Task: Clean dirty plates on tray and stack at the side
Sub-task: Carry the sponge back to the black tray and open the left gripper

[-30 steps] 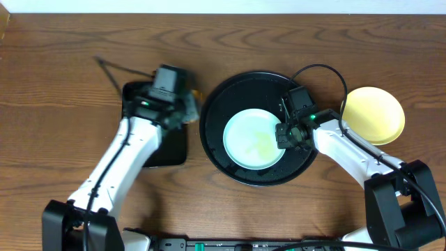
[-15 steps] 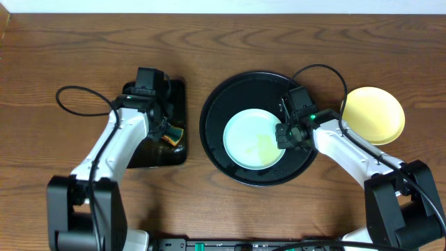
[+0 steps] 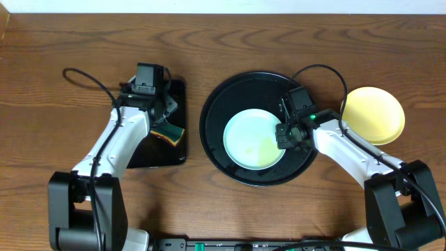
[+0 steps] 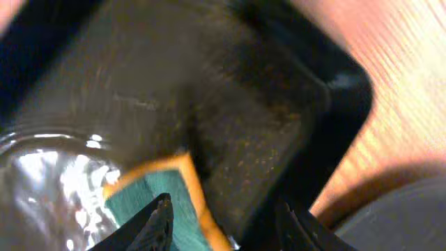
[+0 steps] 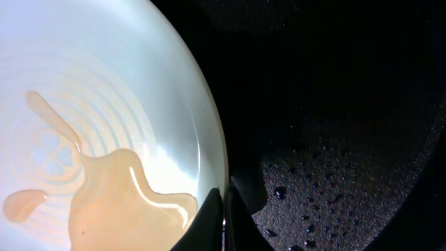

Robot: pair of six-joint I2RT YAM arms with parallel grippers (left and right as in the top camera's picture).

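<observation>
r gripper (image 5: 224, 209) pinched shut on rim of mint-blue plate (image 3: 251, 139) in round black tray (image 3: 217, 111), yellow plate (image 3: 374, 115) on table (image 3: 70, 42) beside it; l gripper (image 4: 224, 209) jaws apart over sponge (image 4: 143, 196) in rect tray (image 3: 173, 150).

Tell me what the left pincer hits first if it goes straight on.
Probably the sponge, lying just ahead by one finger of the left pincer; otherwise the small rectangular tray floor. Depth is unclear.

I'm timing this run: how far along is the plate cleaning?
Done: the yellow plate sits on the table beside the round tray. In hand: the right tool pinches the mint plate by its rim, yellowish liquid pooled on it; the left tool hangs open over the sponge. Left: finishing that plate and stacking it.
</observation>
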